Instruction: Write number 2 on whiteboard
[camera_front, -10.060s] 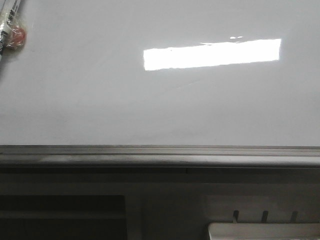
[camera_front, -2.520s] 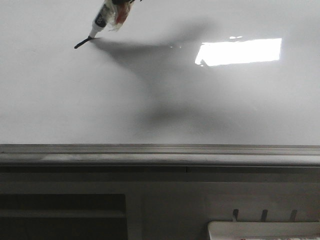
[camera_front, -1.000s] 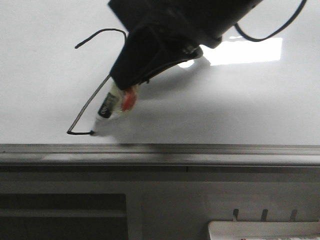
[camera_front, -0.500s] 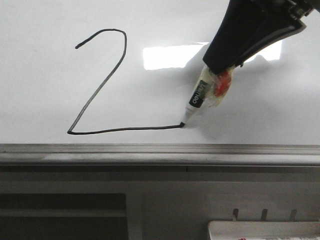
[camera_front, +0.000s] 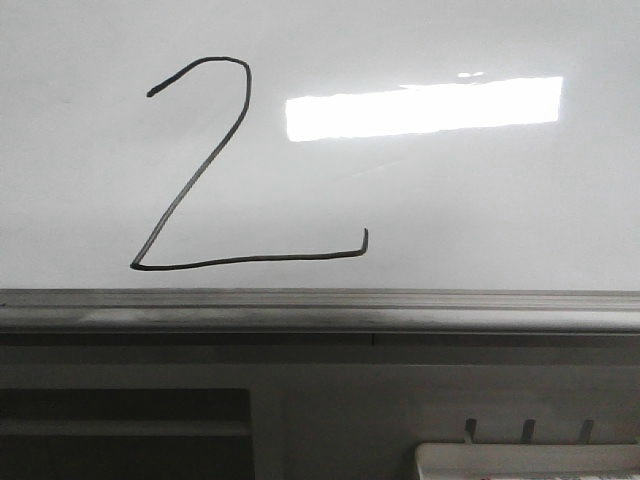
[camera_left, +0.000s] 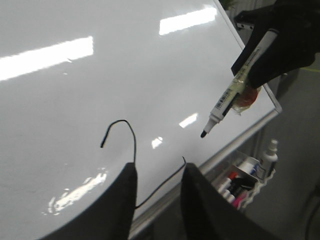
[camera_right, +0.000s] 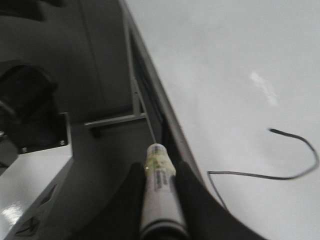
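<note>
The number 2 (camera_front: 250, 259) is drawn in thin black line on the whiteboard (camera_front: 450, 200), above its grey rail (camera_front: 320, 305). Neither gripper shows in the front view. In the left wrist view my left gripper (camera_left: 159, 167) is open and empty, hovering over the lower part of the number 2 (camera_left: 134, 145). My right gripper (camera_right: 157, 170) is shut on a marker (camera_right: 160, 190). The left wrist view shows that marker (camera_left: 227, 100) held off the board, tip down, beyond the end of the 2's base. The right wrist view shows part of the 2 (camera_right: 250, 175).
A small white tray (camera_front: 530, 462) sits below the rail at the right. In the left wrist view it (camera_left: 245, 175) holds several markers, with a spray bottle (camera_left: 270, 152) beside it. A dark shelf opening (camera_front: 120, 430) lies under the board at the left.
The right gripper finished the base with a small upturned end, lifted the marker off the board and left the front view. The bright reflection is uncovered again.
</note>
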